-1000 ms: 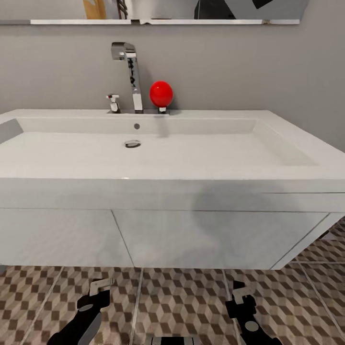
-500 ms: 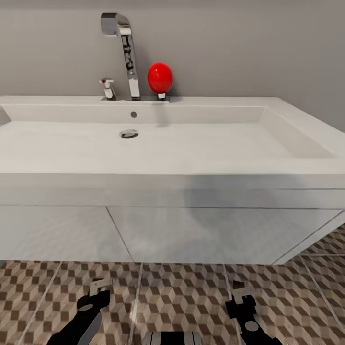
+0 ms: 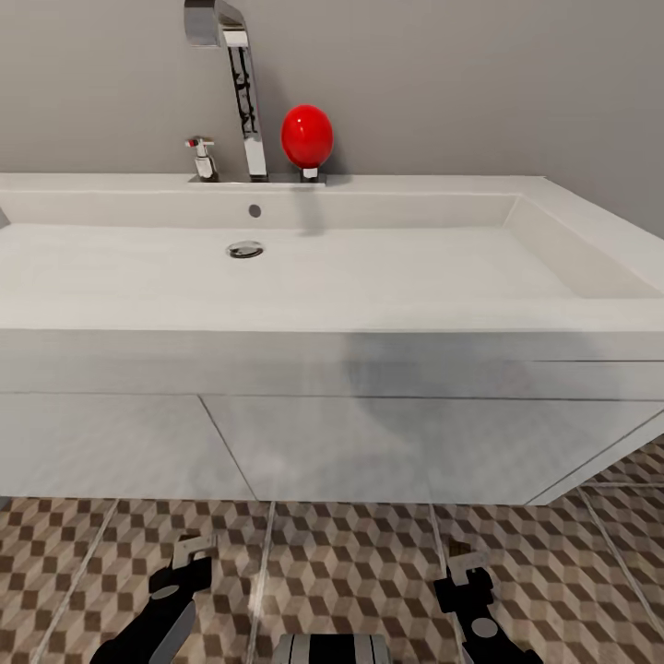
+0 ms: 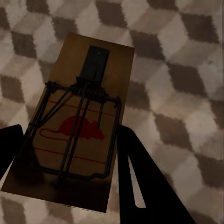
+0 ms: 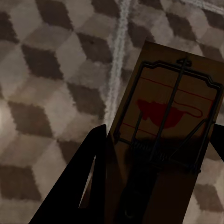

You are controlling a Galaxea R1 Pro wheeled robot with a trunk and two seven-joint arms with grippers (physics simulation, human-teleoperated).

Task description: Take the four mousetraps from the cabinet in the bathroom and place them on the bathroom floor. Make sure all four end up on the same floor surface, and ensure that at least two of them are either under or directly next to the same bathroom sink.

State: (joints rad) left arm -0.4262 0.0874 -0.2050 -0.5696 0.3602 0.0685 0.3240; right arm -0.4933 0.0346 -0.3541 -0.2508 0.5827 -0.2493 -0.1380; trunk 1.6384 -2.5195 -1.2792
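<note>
Below, left pincer [image 4: 70, 154] clamping mousetrap [image 4: 79, 126], right pincer [image 5: 154, 158] likewise

view: camera tipped down and closer — sink [image 3: 553, 314] looms larger | mirror edge gone | grippers seemingly unmoved

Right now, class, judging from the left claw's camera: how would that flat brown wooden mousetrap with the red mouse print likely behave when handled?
The flat brown wooden mousetrap looks like a rigid thin board, so probably stiff and light. Its flat shape suggests it won't roll. The dark wire spring parts could snag or snap, so handle it gently.
</note>
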